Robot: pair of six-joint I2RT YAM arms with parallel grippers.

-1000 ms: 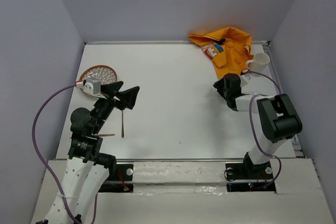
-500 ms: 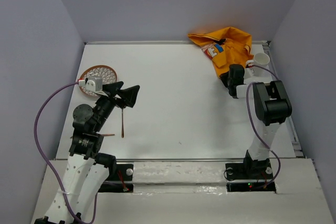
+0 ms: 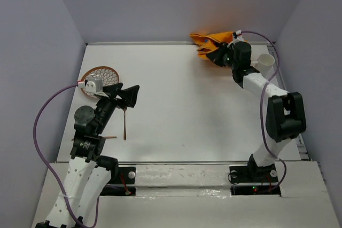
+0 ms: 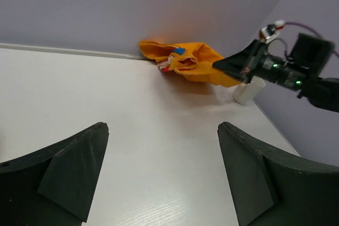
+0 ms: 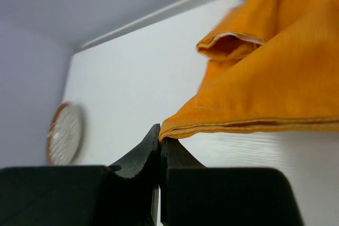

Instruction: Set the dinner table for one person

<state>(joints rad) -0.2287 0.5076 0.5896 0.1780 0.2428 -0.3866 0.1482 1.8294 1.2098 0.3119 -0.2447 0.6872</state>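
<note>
The dinner table (image 3: 181,94) is a large white tabletop. An orange cloth mat (image 3: 211,39) lies bunched at its far right corner. My right gripper (image 3: 214,57) is shut on the corner of that mat; in the right wrist view the orange cloth mat (image 5: 265,88) runs out of the closed right gripper (image 5: 160,139). The left wrist view shows the mat (image 4: 185,61) lifted by the right gripper (image 4: 225,66). My left gripper (image 3: 127,97) hovers open over the table's left side, nothing between its fingers (image 4: 79,168).
A round woven coaster (image 3: 101,75) lies at the left, also in the right wrist view as the coaster (image 5: 63,133). A brown spoon (image 3: 124,126) and a thin wooden stick (image 3: 107,138) lie near the left arm. A white cup (image 3: 265,61) stands at the right edge.
My right arm has reached toward the far corner and its jaws have closed on the mat's corner. The mat is now bunched further back. The left arm has barely moved.
</note>
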